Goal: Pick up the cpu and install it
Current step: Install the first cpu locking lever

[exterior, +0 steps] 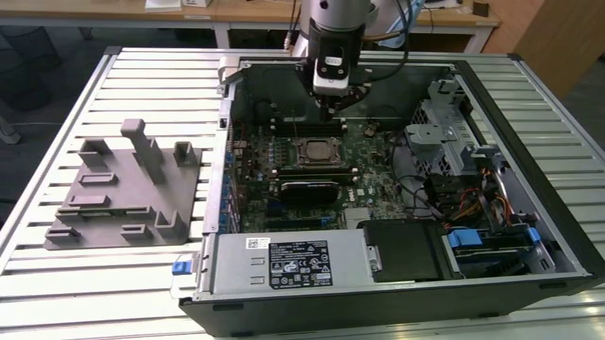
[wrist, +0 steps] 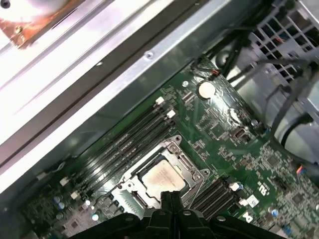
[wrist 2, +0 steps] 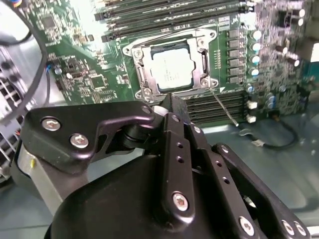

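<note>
The cpu (exterior: 315,150), a small silver-grey square, lies flat inside the metal-rimmed socket frame (exterior: 297,144) on the green motherboard (exterior: 373,180). In both wrist views it sits in the frame just beyond the fingertips: cpu (wrist 2: 171,71), cpu (wrist: 162,180). My gripper (exterior: 333,106) hangs above the board near the case's rear wall, a little beyond the socket. Its two black fingers are pressed together, gripper (wrist 2: 169,99), gripper (wrist: 170,195), shut with nothing between them.
The open computer case (exterior: 529,234) lies on a slatted metal table (exterior: 142,78). A grey moulded holder block (exterior: 123,188) stands at the exterior view's left. Memory slots (wrist 2: 164,15), drive cages (exterior: 449,134), cables (exterior: 472,202) and a power supply (exterior: 283,262) crowd the case.
</note>
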{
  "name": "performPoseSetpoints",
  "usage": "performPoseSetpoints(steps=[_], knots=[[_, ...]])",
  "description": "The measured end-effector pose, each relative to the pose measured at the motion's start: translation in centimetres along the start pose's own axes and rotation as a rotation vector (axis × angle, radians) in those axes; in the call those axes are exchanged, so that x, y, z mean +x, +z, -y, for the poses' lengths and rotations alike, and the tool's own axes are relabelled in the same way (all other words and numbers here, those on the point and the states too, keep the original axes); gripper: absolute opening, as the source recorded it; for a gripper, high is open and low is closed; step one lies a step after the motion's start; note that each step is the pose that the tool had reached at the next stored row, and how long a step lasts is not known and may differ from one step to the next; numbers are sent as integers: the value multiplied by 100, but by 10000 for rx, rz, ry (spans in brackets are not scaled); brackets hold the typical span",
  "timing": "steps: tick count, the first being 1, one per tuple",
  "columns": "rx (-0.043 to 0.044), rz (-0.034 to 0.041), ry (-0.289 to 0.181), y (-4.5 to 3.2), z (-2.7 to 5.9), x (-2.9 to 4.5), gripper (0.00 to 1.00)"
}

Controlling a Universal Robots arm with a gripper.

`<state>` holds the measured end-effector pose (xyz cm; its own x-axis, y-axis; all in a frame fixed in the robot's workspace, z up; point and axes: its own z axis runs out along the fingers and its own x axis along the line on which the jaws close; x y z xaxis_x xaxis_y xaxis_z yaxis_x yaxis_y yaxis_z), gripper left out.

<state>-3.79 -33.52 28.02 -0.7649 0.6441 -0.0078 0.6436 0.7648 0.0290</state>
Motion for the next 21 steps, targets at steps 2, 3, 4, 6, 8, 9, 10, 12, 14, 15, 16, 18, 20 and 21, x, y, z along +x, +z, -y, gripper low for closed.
performPoseSetpoints(steps=[2,3,4,6,8,9,10,12,14,15,16,18,20,21], knots=[[-3,-11,-358,4,0,0,11],[-4,-16,-540,5,0,0,11],[-6,-21,-718,7,0,0,11],[-8,-31,-1078,11,0,0,11],[-11,-42,-1456,14,1,0,11],[-12,-47,-1633,16,1,0,11],[-14,-53,-1814,18,1,0,11],[-17,-63,-2174,22,1,0,11],[-19,-74,-2549,26,1,0,11],[-21,-80,-2730,29,1,0,11],[-23,-84,-2908,31,1,0,11],[-25,-95,-3268,35,1,0,11],[-30,-105,-3628,43,1,1,11],[-31,-109,-3776,48,4,3,11]])
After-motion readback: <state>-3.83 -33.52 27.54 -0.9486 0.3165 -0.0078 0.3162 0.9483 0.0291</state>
